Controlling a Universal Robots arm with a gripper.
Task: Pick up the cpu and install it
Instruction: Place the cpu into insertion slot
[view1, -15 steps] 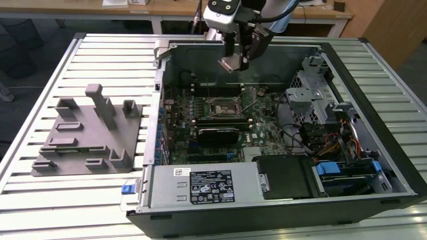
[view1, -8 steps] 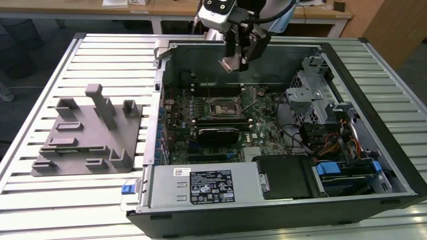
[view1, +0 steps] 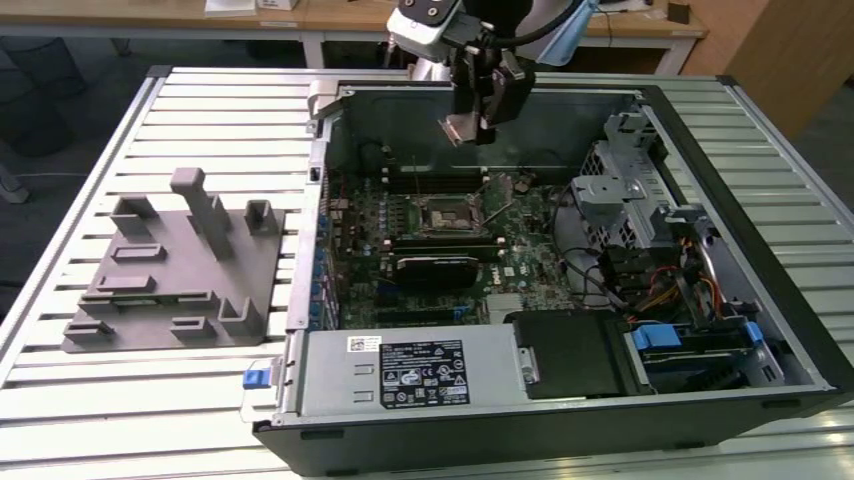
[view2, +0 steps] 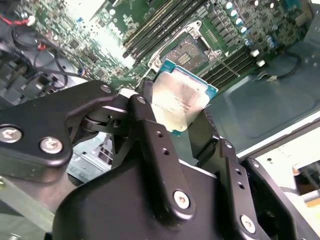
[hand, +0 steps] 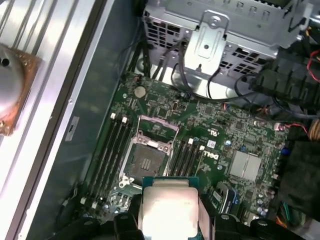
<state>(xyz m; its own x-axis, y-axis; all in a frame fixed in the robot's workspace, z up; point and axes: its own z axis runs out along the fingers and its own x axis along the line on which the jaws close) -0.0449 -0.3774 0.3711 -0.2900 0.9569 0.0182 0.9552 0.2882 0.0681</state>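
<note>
end effector (view2: 175, 114): closed on cpu (view2: 181, 92) by two opposite edges | cpu: held aloft above the socket (hand: 149, 161), not seated | handling: likely light, stiff, thin; slick lid, fragile underside, so grip edges only

The cpu (view2: 181, 95), flat and square with a pale silver top and bluish-green rim, hangs tilted between the fingers of the gripper (view2: 177, 117), above the open case (view1: 534, 440).
</note>
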